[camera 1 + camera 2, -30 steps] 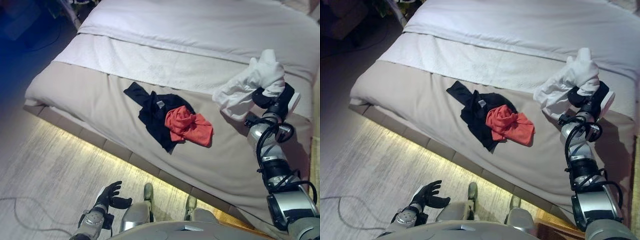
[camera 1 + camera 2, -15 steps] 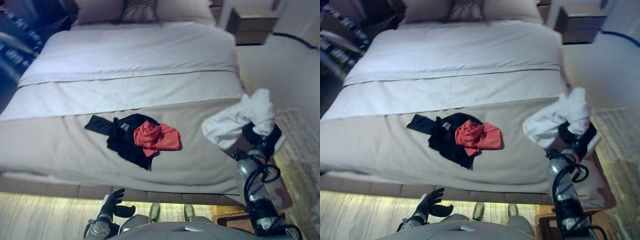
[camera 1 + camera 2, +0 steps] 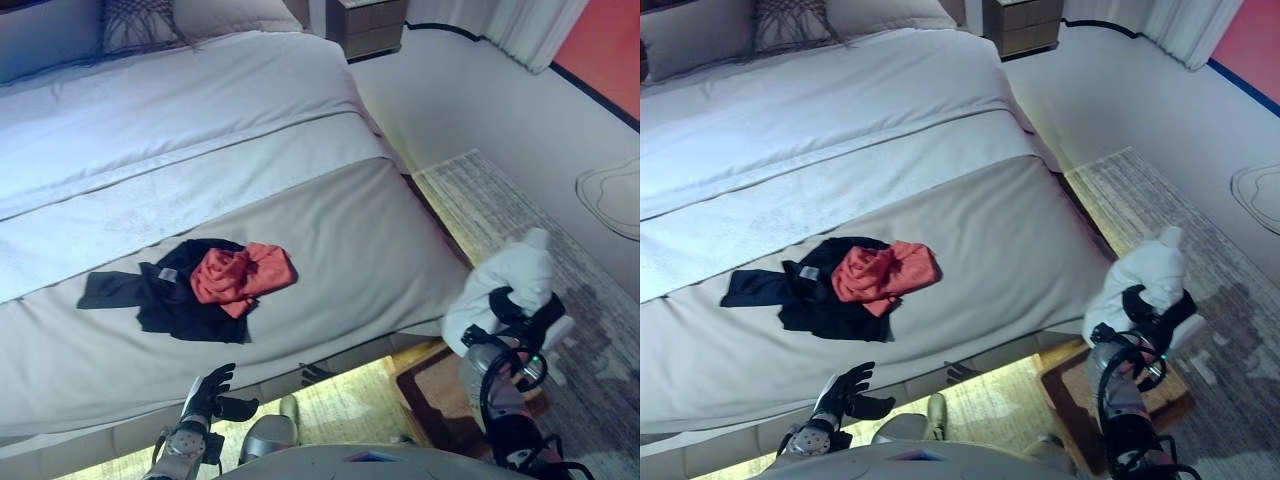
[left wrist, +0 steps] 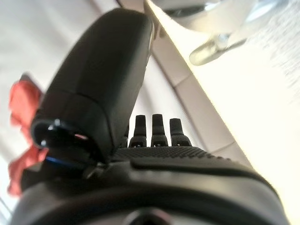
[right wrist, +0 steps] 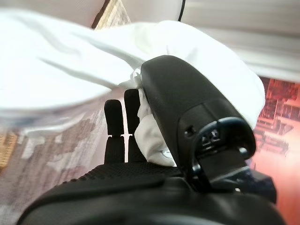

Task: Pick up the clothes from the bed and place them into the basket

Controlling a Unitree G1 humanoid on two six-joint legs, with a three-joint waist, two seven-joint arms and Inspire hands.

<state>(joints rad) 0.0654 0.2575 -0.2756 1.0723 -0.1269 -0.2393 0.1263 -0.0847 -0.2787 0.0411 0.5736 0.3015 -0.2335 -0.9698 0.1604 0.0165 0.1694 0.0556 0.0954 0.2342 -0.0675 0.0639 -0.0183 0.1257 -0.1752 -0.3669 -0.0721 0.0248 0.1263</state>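
My right hand [image 3: 522, 312] is shut on a white garment [image 3: 505, 285], held up off the bed's right corner, over the floor; the right wrist view shows the white garment [image 5: 84, 56] bunched between thumb and fingers [image 5: 119, 129]. A black garment [image 3: 170, 305] with a red garment [image 3: 240, 275] on top lies on the beige bed cover [image 3: 350, 240]. My left hand [image 3: 212, 395] hangs open low at the bed's front edge, holding nothing. A brown basket edge [image 3: 435, 385] shows below the bed corner.
The bed has white sheets [image 3: 180, 130] and a patterned pillow [image 3: 140, 22] at the head. A wooden nightstand [image 3: 370, 18] stands beyond it. A grey rug [image 3: 540, 220] covers the floor at the right, with a white curtain [image 3: 530, 25] behind.
The camera has swung right, so the bed slid left in view. My right hand with the white garment has left the bed and now hangs past its corner. The left hand stayed low.
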